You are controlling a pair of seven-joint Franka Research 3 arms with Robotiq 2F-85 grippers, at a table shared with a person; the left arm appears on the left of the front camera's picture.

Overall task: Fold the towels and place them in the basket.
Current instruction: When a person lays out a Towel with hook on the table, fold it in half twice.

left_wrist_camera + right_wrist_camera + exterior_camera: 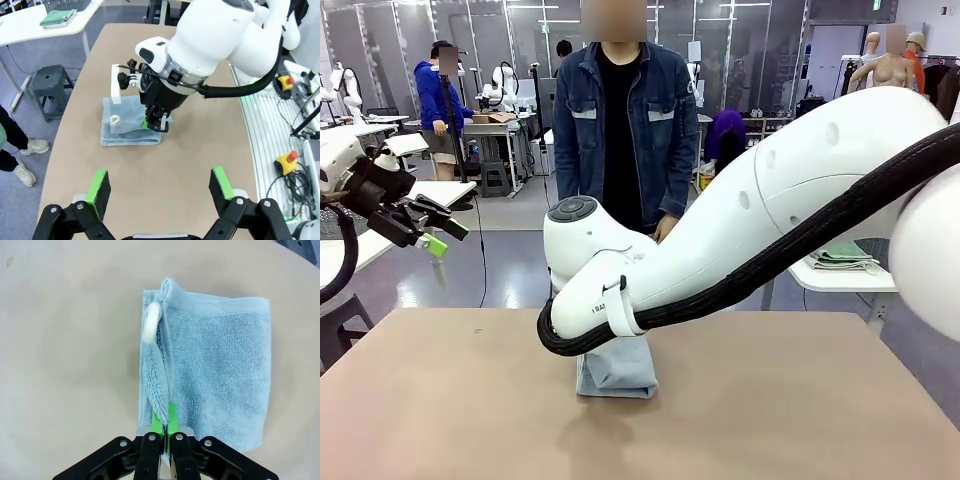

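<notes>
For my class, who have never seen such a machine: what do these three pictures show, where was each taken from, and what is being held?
Two white robot arms share a table with a person standing opposite. The front picture looks across the table. The other two come from cameras on each arm's wrist. A folded light blue towel lies on the table. The right pincer points down at it, its green pads nearly together around the towel's loose edge. The left pincer hangs open, above the table, holding nothing. On a side table lie a green towel and a basket.

Light blue towel (220,370), white loop (150,322), beige table (65,365), green pads (98,187).
</notes>
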